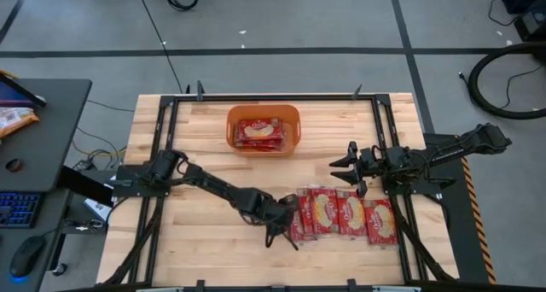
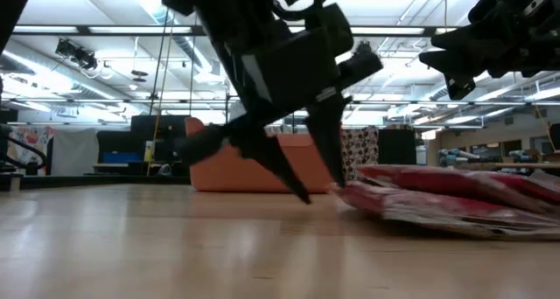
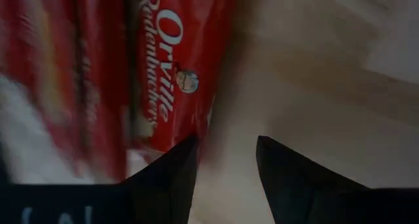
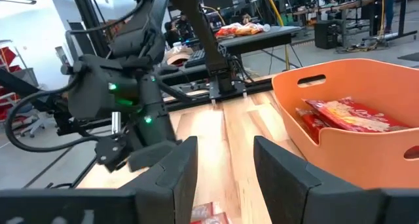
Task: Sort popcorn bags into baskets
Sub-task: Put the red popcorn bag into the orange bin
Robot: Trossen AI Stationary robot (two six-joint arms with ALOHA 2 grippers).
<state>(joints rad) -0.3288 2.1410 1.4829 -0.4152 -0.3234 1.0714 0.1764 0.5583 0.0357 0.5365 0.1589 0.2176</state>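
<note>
Several red popcorn bags (image 1: 341, 213) lie flat in a row on the table's near right part, overlapping a little; the low view shows them as a low pile (image 2: 455, 198). The orange basket (image 1: 230, 125) stands at the far middle with red bags (image 1: 260, 131) inside. My left gripper (image 1: 283, 239) is open at the row's left end, pointing down. In its wrist view (image 3: 226, 155) one finger is over the end bag (image 3: 177, 60) and the other over bare wood. My right gripper (image 1: 344, 169) hangs open above the table, between basket and row. My left gripper comes from above with its fingers astride the left edge (image 2: 350, 190) of the end bag. One fingertip (image 2: 337, 178) stands right at that edge. I cannot tell whether it touches the bag.
Black frame rails (image 1: 162, 155) run along the table's left and right sides. Bare wood (image 1: 205, 241) lies left of the row and in front of the basket. The right wrist view shows the basket wall (image 4: 366, 165) and the left arm (image 4: 111, 93). A side desk (image 1: 43, 138) holds a keyboard.
</note>
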